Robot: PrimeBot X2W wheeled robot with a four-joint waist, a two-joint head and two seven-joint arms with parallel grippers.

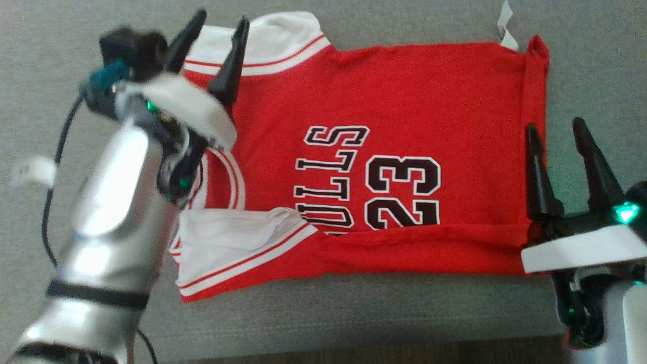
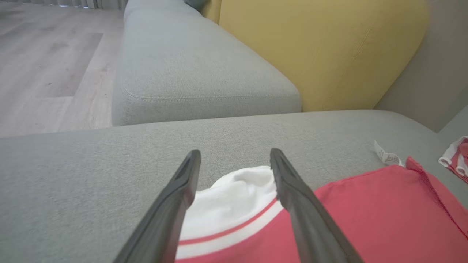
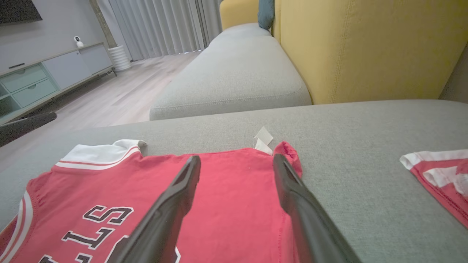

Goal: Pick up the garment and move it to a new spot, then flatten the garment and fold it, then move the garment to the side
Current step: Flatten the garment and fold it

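I am holding my left fingers (image 1: pixel 230 65) wide over the white sleeve (image 2: pixel 234 197) of the red jersey (image 1: pixel 384 101), which is lying spread near the sofa seat's (image 1: pixel 354 313) front edge; my right fingers (image 1: pixel 538 172) are hanging wide at its hem.

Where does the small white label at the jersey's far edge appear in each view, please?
Head view: the white label is at the top right, beside the jersey.
Left wrist view: the label is at middle right.
Right wrist view: the label is at centre.
Shared landmark: the white striped sleeve.
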